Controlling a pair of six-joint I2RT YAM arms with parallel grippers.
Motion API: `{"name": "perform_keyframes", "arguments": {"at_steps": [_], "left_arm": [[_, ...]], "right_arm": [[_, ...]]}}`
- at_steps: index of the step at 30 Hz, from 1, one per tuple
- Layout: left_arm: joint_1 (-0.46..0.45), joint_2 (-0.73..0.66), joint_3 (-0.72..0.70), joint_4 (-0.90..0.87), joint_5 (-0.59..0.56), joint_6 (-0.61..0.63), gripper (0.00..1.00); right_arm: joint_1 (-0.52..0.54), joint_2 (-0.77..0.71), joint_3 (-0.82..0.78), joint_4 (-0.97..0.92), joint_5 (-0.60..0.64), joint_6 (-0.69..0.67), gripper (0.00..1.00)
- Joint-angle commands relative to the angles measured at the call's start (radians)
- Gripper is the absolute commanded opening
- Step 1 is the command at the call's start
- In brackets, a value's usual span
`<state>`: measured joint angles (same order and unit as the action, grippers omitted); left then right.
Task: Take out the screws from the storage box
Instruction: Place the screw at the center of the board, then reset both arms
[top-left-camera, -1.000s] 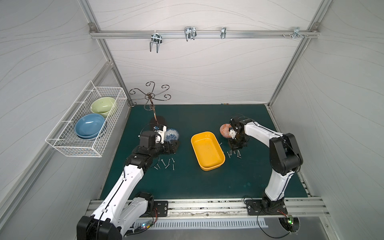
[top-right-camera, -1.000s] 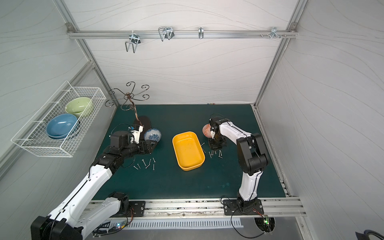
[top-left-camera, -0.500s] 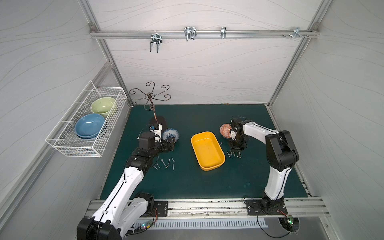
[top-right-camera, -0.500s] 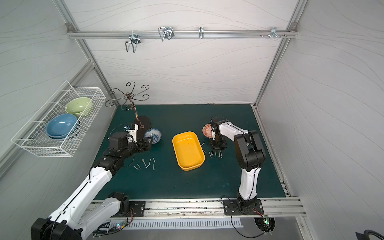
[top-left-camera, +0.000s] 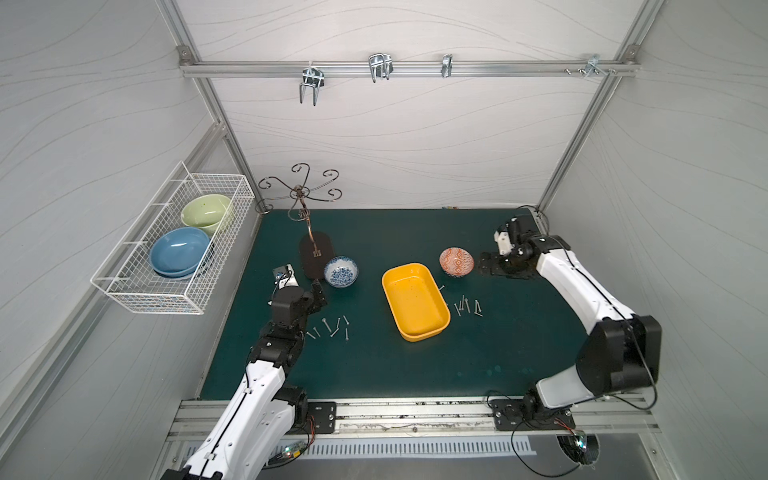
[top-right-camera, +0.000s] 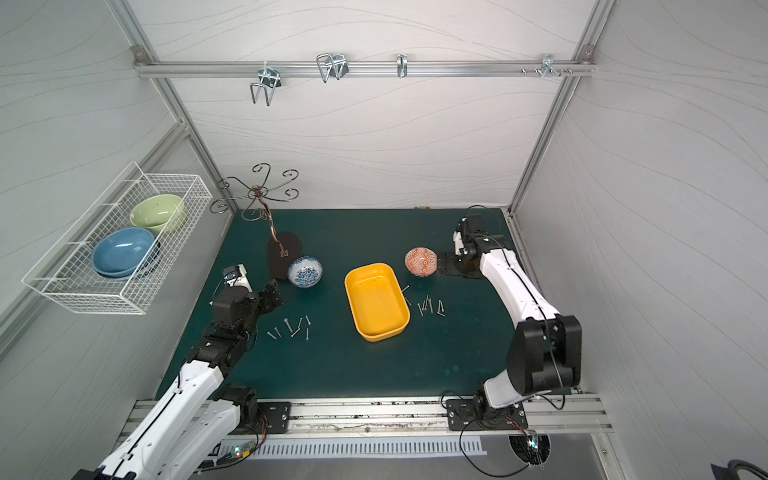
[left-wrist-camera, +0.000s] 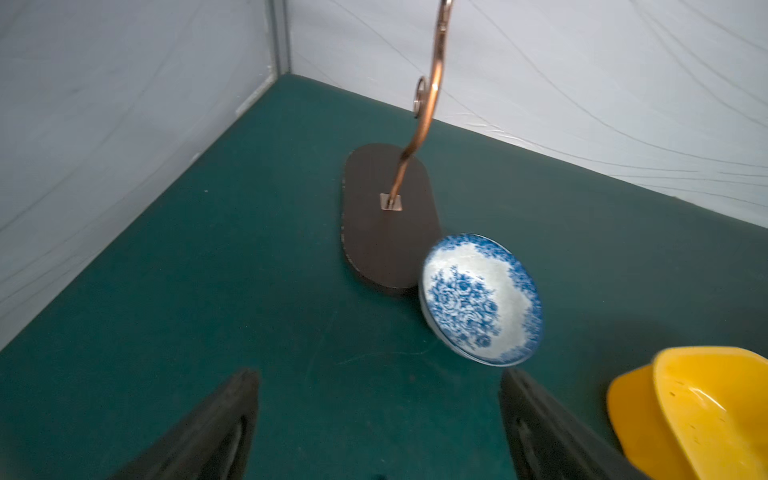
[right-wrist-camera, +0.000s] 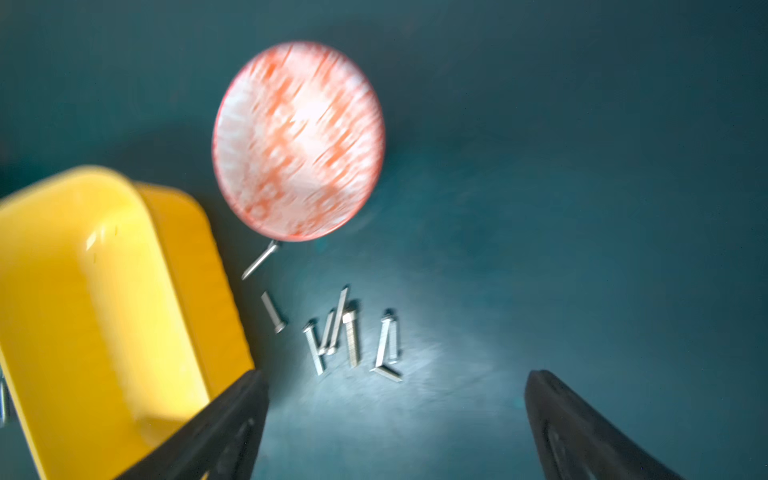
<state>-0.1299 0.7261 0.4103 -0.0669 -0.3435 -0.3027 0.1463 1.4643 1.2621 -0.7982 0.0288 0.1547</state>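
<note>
Two loose groups of small thin silver-grey metal screws (right-wrist-camera: 352, 340) lie on the dark green tabletop (top-left-camera: 374, 374), and none shows inside the shallow yellow plastic storage box (top-left-camera: 415, 299); I judge the emptying finished or almost so. Nearest the front edge, toward the left edge, about six screws lie scattered beside the left arm. A little farther, the box sits near the middle, and the other group lies just beside its right long wall, some of these screws touching one another.

Each screw should be light, stiff and smooth, and its round shank may roll or slip between the pads. It lies flat, so there is little height to take. I would close across the middle of the shank from above, and choose first a screw lying apart from its neighbours.

Farther again, the left gripper (top-left-camera: 318, 291) stands beyond the left group, its black fingers spread wide and empty. The right gripper (top-left-camera: 486, 266), also wide with nothing between the fingers, is toward the right edge, just beside a small orange-patterned bowl (top-left-camera: 456, 262). A small blue-and-white patterned bowl (top-left-camera: 340, 271) sits just beside the dark brown oval base of a copper hook stand (top-left-camera: 316, 259), closer to the far edge.
</note>
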Motion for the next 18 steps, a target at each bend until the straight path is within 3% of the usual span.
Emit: {"name": "perform_keyframes", "arguments": {"at_steps": [1,6,8,10,12,15,18], "left_arm": [[0.033,0.02,-0.031,0.142,-0.121,-0.012,0.94],[0.088,0.11,-0.107,0.291,-0.205,-0.017,0.95],[0.116,0.163,-0.137,0.391,-0.181,0.001,0.96],[0.146,0.249,-0.16,0.515,-0.135,0.017,0.96],[0.149,0.345,-0.168,0.604,-0.133,0.042,0.97],[0.153,0.365,-0.185,0.668,-0.16,0.037,0.97],[0.154,0.375,-0.186,0.692,-0.088,0.068,0.96]], "right_arm": [[-0.073,-0.038,-0.055,0.055,0.058,0.028,0.99],[-0.248,-0.152,-0.201,0.315,-0.148,0.06,0.99],[-0.335,-0.169,-0.25,0.441,-0.232,0.107,0.99],[-0.359,-0.176,-0.304,0.544,-0.225,0.124,0.99],[-0.355,-0.193,-0.397,0.691,-0.298,0.099,0.99],[-0.331,-0.26,-0.587,0.935,-0.221,0.074,0.99],[-0.315,-0.337,-0.819,1.22,-0.096,-0.032,0.99]]}}
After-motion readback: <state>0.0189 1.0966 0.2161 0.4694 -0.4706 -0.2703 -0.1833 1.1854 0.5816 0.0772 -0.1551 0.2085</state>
